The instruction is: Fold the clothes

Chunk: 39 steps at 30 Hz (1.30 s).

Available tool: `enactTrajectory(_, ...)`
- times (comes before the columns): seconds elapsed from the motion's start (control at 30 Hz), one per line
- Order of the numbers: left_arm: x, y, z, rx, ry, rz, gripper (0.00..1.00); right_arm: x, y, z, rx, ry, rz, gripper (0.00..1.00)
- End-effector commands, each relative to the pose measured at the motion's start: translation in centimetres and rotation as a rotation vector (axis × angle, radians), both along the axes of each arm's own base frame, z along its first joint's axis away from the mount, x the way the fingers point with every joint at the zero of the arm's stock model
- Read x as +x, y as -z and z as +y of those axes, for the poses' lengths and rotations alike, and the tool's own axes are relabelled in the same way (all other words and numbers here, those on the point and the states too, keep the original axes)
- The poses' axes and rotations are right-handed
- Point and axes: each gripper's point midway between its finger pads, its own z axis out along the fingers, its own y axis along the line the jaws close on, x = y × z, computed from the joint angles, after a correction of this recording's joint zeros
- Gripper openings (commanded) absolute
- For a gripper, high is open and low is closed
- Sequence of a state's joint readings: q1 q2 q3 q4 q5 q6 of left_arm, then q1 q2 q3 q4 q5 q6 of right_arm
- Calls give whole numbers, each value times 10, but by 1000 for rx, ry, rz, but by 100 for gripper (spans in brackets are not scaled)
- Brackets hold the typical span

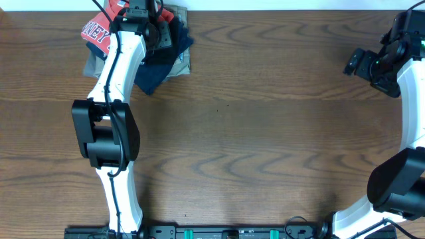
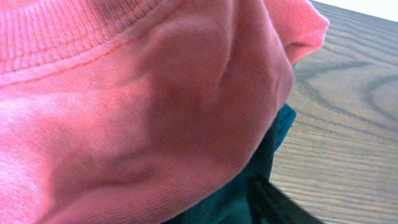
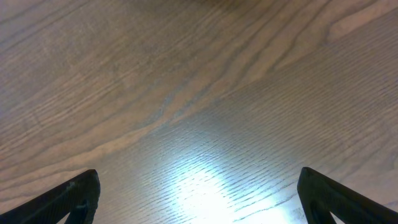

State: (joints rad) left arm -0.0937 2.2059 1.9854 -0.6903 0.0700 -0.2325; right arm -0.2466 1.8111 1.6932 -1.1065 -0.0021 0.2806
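Left gripper (image 1: 138, 14): raised over the garment pile at the far left corner of the table; fingers hidden by cloth in both views, so whether it clamps fabric cannot be told.
Right gripper (image 3: 198, 193): jaws spread wide, nothing between them, only bare wood table (image 3: 205, 93) beneath; well apart from the pile.
Red-orange T-shirt (image 2: 137, 112): bunched directly against the left wrist camera, ribbed hem showing; white lettering faces up in the overhead view.
Dark teal garment (image 2: 273, 149): just under the shirt.
Step (judged): picking the shirt out of the pile.
Next move calls for: a firm pinch on the shirt alone, then dragging it to open table for spreading.
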Motion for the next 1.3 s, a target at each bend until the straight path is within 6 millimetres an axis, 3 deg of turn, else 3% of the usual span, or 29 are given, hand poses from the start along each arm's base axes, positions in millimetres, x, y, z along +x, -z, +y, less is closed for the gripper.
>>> enactTrajectory(0.0, 4, 1, -1, 7, 0, -9, 40, 0, 0, -2, -10, 0, 2, 99)
enactTrajectory(0.2, -1, 3, -17, -11, 36, 9, 29, 0, 0, -2, -10, 0, 2, 99)
enactTrajectory(0.33, -3, 4, -29, -8, 63, 13, 28, 0, 0, -2, -10, 0, 2, 99)
enactTrajectory(0.47, -6, 4, -44, 16, 127, 12, 29, 0, 0, -2, -10, 0, 2, 99)
enactTrajectory(0.57, -8, 6, -52, 48, 189, 9, 41, 0, 0, -2, -10, 0, 2, 99)
enactTrajectory(0.87, -5, 23, -47, 69, 213, 30, 48, 0, 0, -2, -10, 0, 2, 99)
enactTrajectory(1.03, 5, 17, -47, 110, 262, -25, 48, 0, 0, -2, -10, 0, 2, 99)
enactTrajectory(1.27, 16, 11, -28, 208, 192, -63, 48, 0, 0, -2, -10, 0, 2, 99)
